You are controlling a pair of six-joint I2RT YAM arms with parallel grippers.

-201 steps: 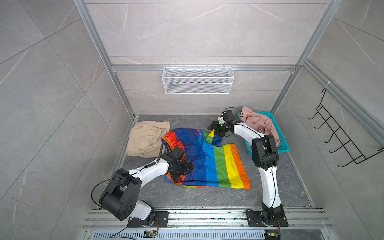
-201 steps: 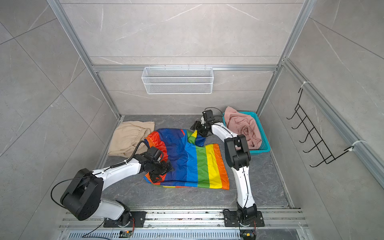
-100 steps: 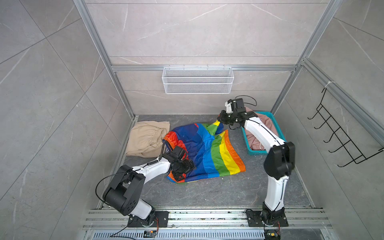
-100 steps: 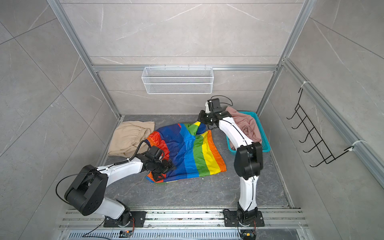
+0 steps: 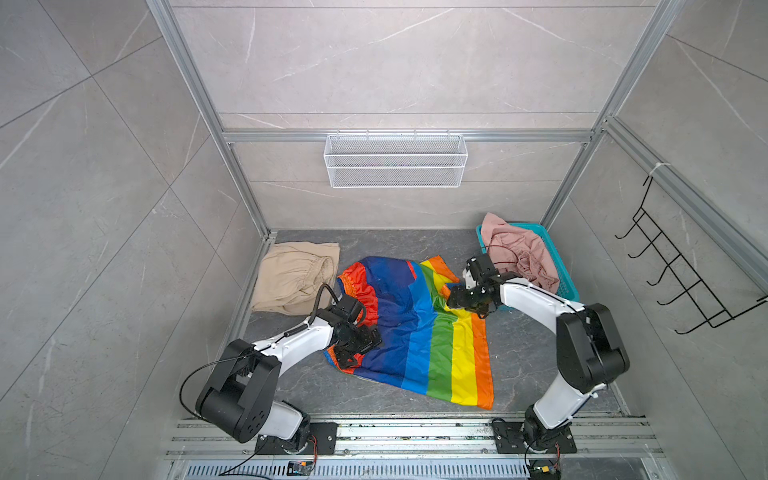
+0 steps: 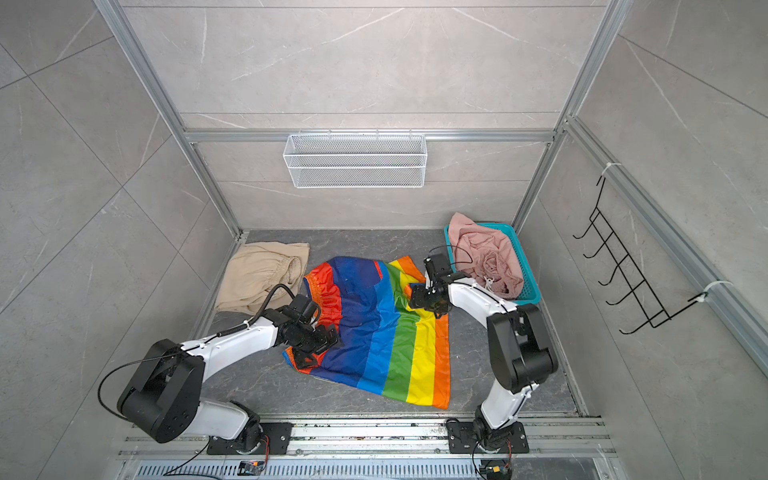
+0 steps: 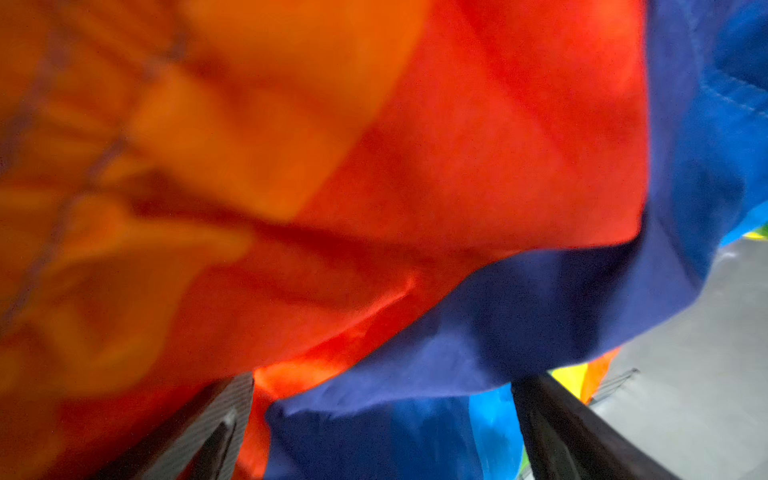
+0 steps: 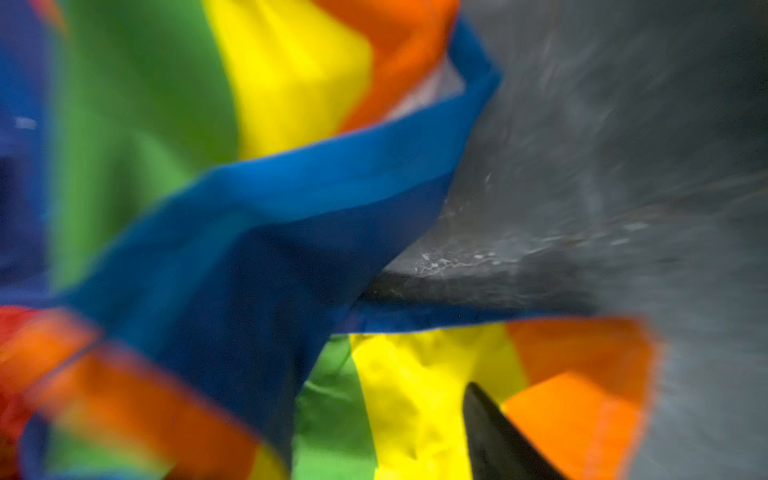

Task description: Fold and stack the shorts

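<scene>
The rainbow shorts (image 5: 415, 332) lie spread on the table (image 5: 523, 357). Their waistband is at 9 o'clock by the left tool (image 5: 360, 348), jaws apart. The legs run toward 3 o'clock, where the right tool (image 5: 455, 300) rests; I cannot tell its jaws' state.

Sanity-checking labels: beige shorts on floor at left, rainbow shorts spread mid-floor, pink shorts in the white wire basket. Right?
No: both top views show the pink shorts in the teal basket, not the white wire basket. Beige shorts and rainbow shorts are as stated.
</scene>
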